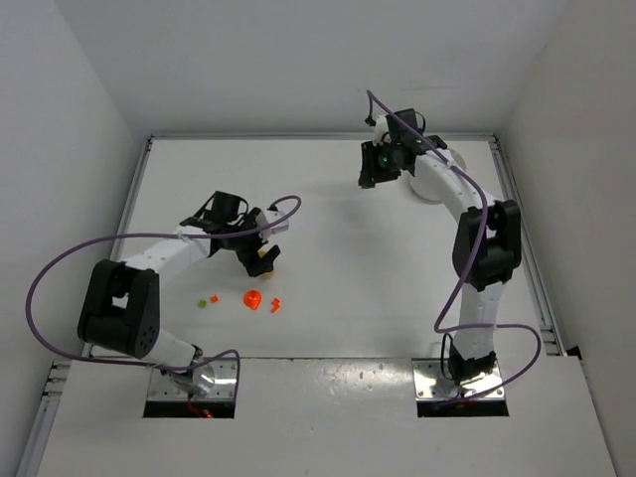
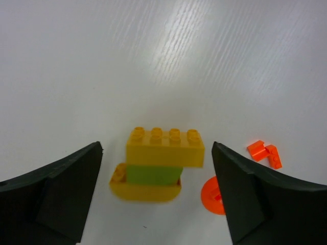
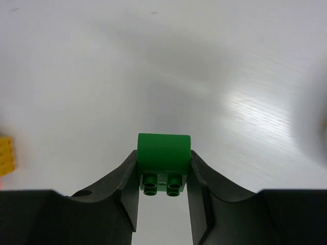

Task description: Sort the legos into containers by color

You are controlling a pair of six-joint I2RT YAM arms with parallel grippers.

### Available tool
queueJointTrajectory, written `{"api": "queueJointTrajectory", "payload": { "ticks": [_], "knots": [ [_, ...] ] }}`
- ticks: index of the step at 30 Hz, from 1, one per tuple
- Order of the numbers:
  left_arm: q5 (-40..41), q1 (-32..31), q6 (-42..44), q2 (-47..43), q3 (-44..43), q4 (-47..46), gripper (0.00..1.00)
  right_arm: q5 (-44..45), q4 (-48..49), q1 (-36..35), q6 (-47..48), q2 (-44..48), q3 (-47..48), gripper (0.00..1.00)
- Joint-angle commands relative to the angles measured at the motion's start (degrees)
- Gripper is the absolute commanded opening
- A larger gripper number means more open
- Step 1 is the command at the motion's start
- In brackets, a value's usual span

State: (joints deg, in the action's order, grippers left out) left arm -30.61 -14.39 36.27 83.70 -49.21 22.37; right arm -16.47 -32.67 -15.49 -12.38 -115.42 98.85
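Observation:
A stack of a yellow brick, a green brick and a yellow base (image 2: 156,166) stands on the white table between the fingers of my left gripper (image 2: 157,149), which is open around it. In the top view the stack (image 1: 266,265) is just under that gripper (image 1: 258,253). An orange disc (image 1: 252,298) and a small orange bit (image 1: 275,304) lie near it, as does a tiny green bit (image 1: 207,300). My right gripper (image 3: 163,159) is shut on a dark green brick (image 3: 163,153), held above the table. It is just right of centre beside the white dish (image 1: 429,189), which the arm mostly hides.
The orange disc (image 2: 213,194) and two orange bits (image 2: 264,153) show close by the left gripper's right finger. A yellow brick (image 3: 6,155) shows at the left edge of the right wrist view. White walls enclose the table on three sides.

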Motion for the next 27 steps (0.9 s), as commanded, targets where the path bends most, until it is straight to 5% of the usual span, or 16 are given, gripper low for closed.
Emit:
{"api": "queueJointTrajectory", "payload": {
  "ticks": [1,27],
  "knots": [
    [2.84,0.68,-2.96,1.11,0.26,-2.77,1.0,16.18,1.63,1.5,9.64,2.12,1.35,0.0],
    [1.17,1.21,-5.69,-1.61,2.45,-4.53,1.0,29.21,11.13,9.6,18.71,-9.74,10.49,0.04]
  ]
}}
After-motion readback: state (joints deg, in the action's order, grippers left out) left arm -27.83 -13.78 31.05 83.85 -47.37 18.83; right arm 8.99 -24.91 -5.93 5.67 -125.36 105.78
